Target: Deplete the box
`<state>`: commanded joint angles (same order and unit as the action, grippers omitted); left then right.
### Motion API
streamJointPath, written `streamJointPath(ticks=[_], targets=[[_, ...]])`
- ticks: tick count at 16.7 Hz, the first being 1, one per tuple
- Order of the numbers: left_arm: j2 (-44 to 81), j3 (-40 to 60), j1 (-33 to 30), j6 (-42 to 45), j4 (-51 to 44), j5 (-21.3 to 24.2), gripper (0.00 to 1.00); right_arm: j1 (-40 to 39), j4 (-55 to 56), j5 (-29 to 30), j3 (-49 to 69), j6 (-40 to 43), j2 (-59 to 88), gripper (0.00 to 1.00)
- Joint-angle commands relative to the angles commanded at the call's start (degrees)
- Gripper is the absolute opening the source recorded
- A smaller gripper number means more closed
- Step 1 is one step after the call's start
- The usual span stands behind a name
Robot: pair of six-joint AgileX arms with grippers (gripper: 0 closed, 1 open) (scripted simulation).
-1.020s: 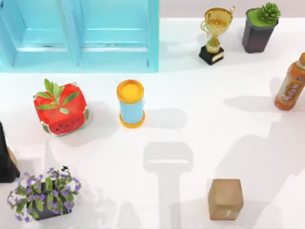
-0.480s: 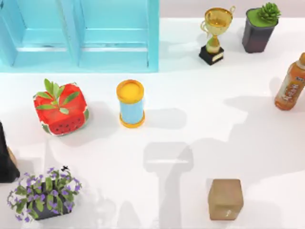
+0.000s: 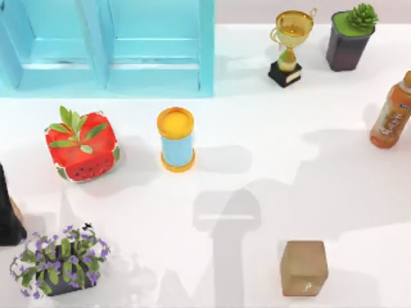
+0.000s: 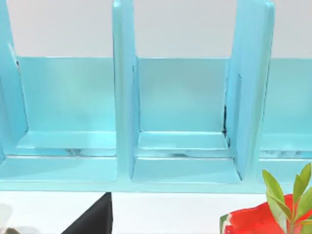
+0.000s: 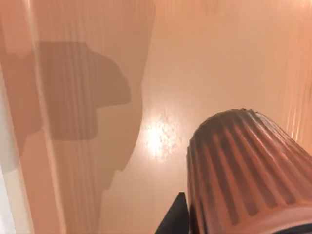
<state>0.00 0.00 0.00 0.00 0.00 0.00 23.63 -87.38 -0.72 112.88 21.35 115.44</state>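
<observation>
The tan box (image 3: 304,267) stands by itself near the front edge of the counter (image 3: 270,128), right of centre. From above it reads as a plain, closed-looking cube, and I cannot tell what it holds. No contents lie beside it but a ribbed copper cup is being held in the right gripper, so my judgement is that the emptying is already under way. A broad shadow lies across the counter just behind it. I cannot tell whether the left gripper is released or clenched; the right is clenched on the cup. Outward from the box, there is one of each thing. A blue can with a yellow lid (image 3: 176,139) stands upright near the middle. A watermelon-patterned cube topped with green leaves (image 3: 81,146) sits to its left, with the same leaves at the edge of the left wrist view. A pot of purple flowers (image 3: 59,260) is at the front left, and a dark object (image 3: 8,215) is cut off by the left edge. At the back are a blue shelf unit (image 3: 205,45), a gold trophy (image 3: 290,46) and a potted succulent (image 3: 350,37). An orange bottle (image 3: 392,114) stands far right — the ribbed brown thing (image 5: 248,170) close in the right wrist view is the copper cup.
</observation>
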Motion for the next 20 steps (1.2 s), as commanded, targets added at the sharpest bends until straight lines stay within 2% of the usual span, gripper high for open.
streamJointPath(ticks=[4,9,13,17,20], targets=[[0.00,0.00,0.00,0.00,0.00,0.00,1.00,-8.64,3.32,-3.01,-5.50,-7.47,-1.13,0.00],[0.00,0.00,0.00,0.00,0.00,0.00,1.00,-28.67,10.39,-5.44,-13.51,-23.43,-0.38,0.00],[0.00,0.00,0.00,0.00,0.00,0.00,1.00,-42.93,15.37,-3.46,-16.63,-36.80,2.71,0.00],[0.00,0.00,0.00,0.00,0.00,0.00,1.00,-47.97,17.87,0.33,-15.23,-45.91,4.27,0.00],[0.00,0.00,0.00,0.00,0.00,0.00,1.00,-47.83,18.36,1.61,-14.20,-47.90,4.12,0.00]])
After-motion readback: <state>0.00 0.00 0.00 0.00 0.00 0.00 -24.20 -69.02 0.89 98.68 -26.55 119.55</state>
